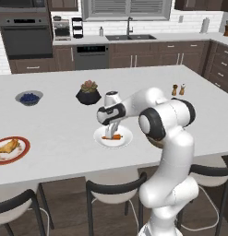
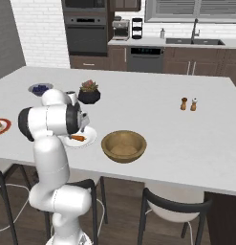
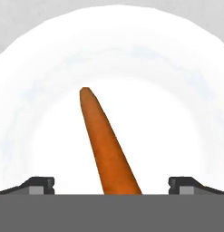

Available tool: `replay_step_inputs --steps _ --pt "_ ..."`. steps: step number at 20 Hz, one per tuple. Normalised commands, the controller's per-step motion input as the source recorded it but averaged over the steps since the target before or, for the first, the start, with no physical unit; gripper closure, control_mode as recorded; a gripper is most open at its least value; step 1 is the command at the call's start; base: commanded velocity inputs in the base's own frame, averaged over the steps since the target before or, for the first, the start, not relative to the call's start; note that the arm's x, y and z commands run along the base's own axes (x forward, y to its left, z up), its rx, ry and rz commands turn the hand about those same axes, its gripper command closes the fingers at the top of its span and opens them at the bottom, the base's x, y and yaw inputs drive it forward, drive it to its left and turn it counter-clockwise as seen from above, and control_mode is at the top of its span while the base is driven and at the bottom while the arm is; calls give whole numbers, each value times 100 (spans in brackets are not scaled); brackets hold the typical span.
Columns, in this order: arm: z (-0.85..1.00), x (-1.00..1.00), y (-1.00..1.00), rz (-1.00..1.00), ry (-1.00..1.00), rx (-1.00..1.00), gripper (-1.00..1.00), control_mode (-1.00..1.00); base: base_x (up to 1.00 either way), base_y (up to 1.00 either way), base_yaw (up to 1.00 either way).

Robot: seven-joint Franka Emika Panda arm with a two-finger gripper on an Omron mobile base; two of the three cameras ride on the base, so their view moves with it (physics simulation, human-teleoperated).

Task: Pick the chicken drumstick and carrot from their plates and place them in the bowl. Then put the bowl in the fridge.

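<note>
We see our tool [image 3: 111, 183] spread wide and released, low over the plain white round plate [image 3: 186, 81], with the slim orange tapered carrot [image 3: 106, 145] lying between its fingertips

Matt orange carrot [image 3: 106, 145], smooth white plate [image 3: 177, 90]

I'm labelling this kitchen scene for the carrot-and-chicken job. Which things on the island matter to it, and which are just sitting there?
Part of the job:
carrot on the white plate, between the open gripper fingers
chicken drumstick on the red-rimmed plate
wooden bowl

Just lying about:
blueberry bowl
potted succulent
salt and pepper shakers
</note>
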Motion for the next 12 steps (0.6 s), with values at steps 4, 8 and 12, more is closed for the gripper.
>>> replay_step_inputs --steps 4,8,12 --pt "-34 1 0 1 -4 0 -100 -100 0 0 0" --pt "-35 6 0 0 -3 0 -100 -100 0 0 0" --pt "-27 0 0 0 -3 0 100 -100 0 0 0"
